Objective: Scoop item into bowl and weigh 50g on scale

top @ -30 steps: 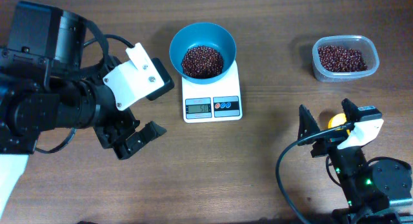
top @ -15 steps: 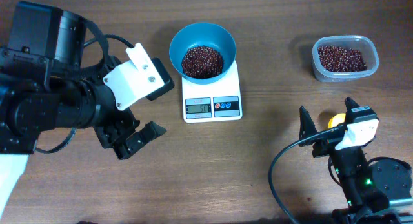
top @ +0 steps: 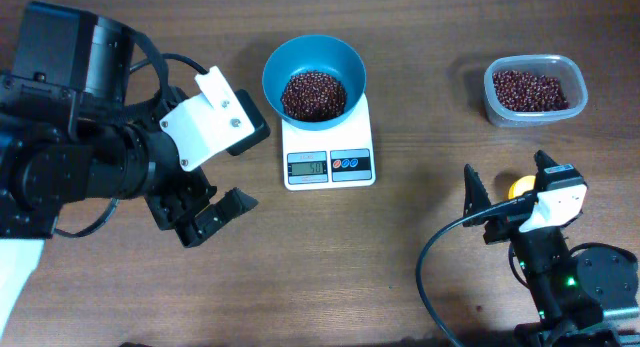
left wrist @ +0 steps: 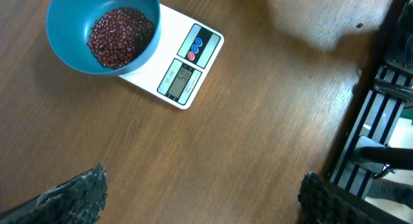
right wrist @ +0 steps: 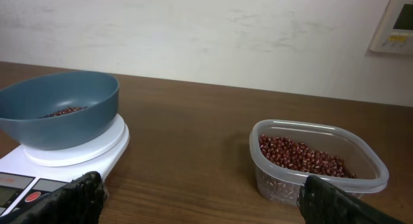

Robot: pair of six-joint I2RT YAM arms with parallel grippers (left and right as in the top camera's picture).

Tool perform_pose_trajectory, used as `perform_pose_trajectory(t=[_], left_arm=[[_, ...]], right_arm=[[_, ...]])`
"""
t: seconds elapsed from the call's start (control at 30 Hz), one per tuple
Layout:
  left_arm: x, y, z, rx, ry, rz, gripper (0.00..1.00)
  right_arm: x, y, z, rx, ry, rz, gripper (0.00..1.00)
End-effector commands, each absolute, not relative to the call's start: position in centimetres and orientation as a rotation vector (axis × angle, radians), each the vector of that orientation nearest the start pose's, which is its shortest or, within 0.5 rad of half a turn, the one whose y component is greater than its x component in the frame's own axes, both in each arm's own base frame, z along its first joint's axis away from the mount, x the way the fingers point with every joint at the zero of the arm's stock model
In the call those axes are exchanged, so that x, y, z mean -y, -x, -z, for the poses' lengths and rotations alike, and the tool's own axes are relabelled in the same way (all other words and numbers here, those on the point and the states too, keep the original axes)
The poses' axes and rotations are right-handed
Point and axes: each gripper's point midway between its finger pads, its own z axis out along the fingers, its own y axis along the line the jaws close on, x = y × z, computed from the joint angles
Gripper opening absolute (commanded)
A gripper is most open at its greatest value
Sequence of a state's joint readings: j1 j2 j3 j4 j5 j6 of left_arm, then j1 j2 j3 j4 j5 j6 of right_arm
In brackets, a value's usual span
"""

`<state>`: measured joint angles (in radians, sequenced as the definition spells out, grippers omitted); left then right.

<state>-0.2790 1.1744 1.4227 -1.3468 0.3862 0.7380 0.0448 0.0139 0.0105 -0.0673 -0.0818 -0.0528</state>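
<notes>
The blue bowl [top: 313,55] holding a heap of reddish-brown beans [top: 313,95] sits upright on the white scale [top: 358,129].

A dark brown wooden table [top: 400,247] with fine grain fills the overhead view. From the right wrist, a pale off-white wall [right wrist: 193,30], faintly scuffed, stands behind it, with a white panel [right wrist: 395,22] at 2 o'clock. From the left wrist, black metal bars [left wrist: 373,130] show past the table's edge at 3 o'clock. The light is even and the shadows are soft.
</notes>
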Motion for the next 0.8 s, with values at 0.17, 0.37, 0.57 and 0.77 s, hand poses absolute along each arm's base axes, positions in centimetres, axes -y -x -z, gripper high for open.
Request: perform_pose_trajectory(t=[0.17, 0.37, 0.57, 0.77], left_arm=[[13.1, -21.8, -26.8, -2.178, -1.373, 0.358, 0.99], [13.1, -21.8, -26.8, -2.178, -1.373, 0.358, 0.99], [13.0, -21.4, -26.6, -2.198, -1.378, 0.368, 0.99], [11.7, -19.0, -29.6, -2.068, -1.328, 0.25, 0.99]], right_arm=[[-2.5, -24.5, -15.7, -1.638, 0.141, -0.059, 0.99], [-2.5, -24.5, -15.7, -1.638, 0.141, -0.059, 0.99], [-2.5, -24.5, -15.7, -1.638, 0.141, -0.059, 0.99], [-2.5, -24.5, -15.7, -1.638, 0.141, -0.059, 0.99]])
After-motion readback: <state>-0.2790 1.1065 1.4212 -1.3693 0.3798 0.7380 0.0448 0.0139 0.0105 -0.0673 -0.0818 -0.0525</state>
